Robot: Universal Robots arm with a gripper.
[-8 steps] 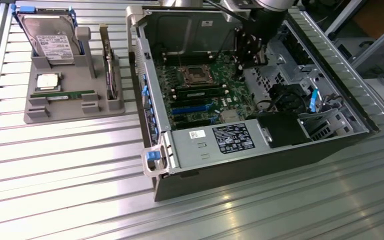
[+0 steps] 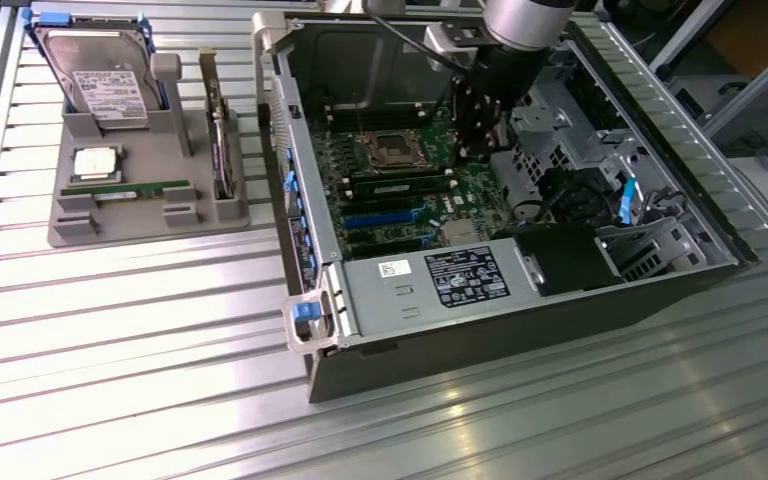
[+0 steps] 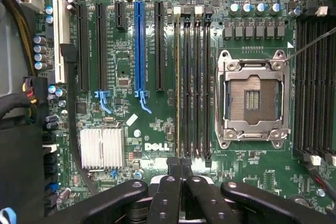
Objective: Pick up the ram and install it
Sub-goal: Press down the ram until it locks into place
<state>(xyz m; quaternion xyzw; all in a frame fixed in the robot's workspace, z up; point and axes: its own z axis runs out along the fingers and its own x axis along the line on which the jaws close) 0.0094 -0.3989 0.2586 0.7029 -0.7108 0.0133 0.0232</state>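
Ram [image 2: 124,187], a narrow green stick with a white label, lies flat in a grey parts tray [image 2: 144,228] on the slatted metal bench [image 2: 157,340], at the exterior view's left. It is well apart from the open computer case [image 2: 491,335]. The gripper [image 2: 484,135] is down inside that case with its black fingers pressed together and nothing that we can make out between them. In the wrist view the gripper [image 3: 181,170] sits low over the motherboard [image 3: 131,51], at the end of the black memory slots [image 3: 191,77], just beside the open CPU socket [image 3: 253,98].

We judge the main risks to be these. With the fingers this close to the board, a small drift could knock a slot latch or scrape the exposed socket contacts. Nearby cables could also snag the arm.

We can read white "DELL" lettering [image 3: 156,146] on the motherboard. The power supply [image 2: 438,280] and the hard drive [image 2: 104,80] carry printed labels too small to read.
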